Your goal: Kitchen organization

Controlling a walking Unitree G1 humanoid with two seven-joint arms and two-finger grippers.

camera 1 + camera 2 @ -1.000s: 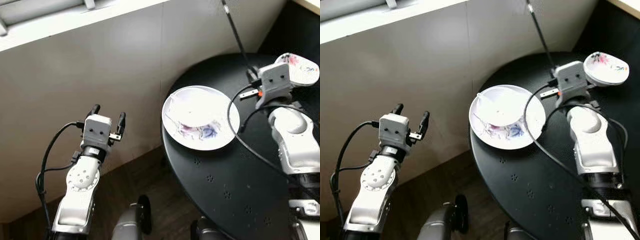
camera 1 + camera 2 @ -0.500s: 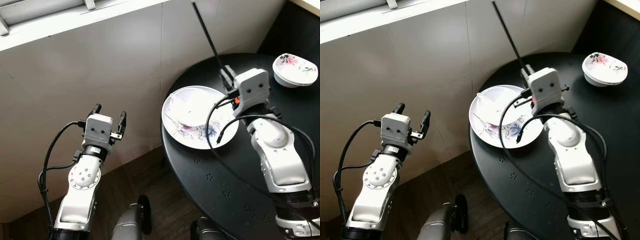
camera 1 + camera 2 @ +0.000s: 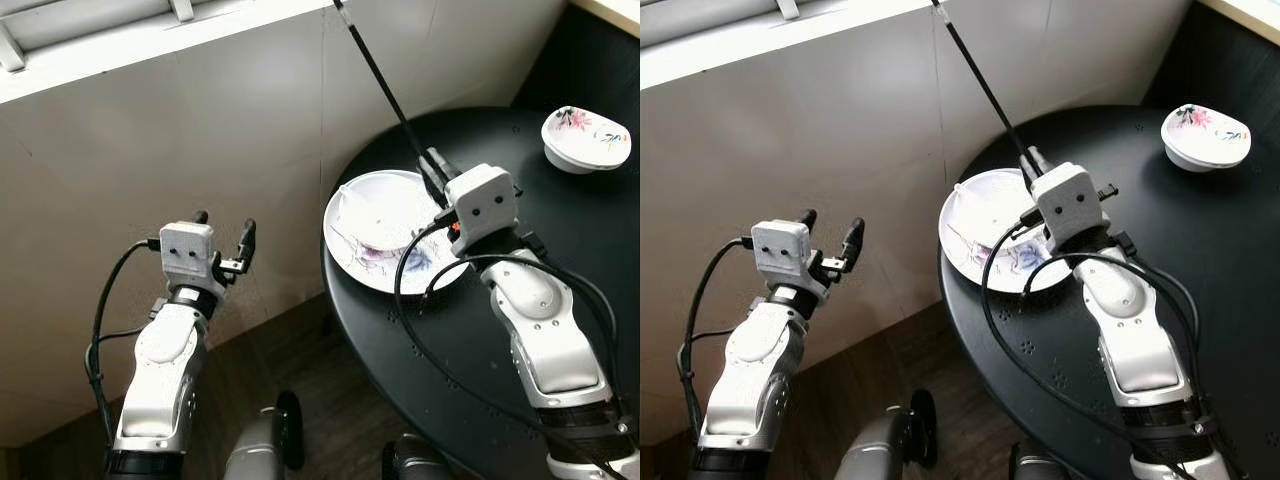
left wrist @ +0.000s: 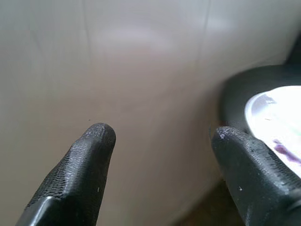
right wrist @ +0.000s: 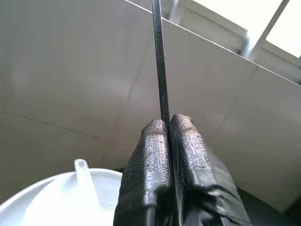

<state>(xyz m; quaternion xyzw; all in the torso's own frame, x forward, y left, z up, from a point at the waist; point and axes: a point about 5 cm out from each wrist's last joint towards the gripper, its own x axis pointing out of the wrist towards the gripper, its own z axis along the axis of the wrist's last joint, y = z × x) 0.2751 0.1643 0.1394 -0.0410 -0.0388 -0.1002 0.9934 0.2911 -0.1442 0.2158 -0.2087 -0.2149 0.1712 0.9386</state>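
Right gripper pinches a thin black rod above the white plate at the black round table's edge.
Its fingers are pressed together on the rod, which slants up toward the pale wall. A white spoon lies in the plate. A small patterned bowl sits well apart. The left gripper hovers beside the table, fingers spread.

My left arm is bent up, its jaws wide apart. My right arm reaches forward, jaws pinched tight together.
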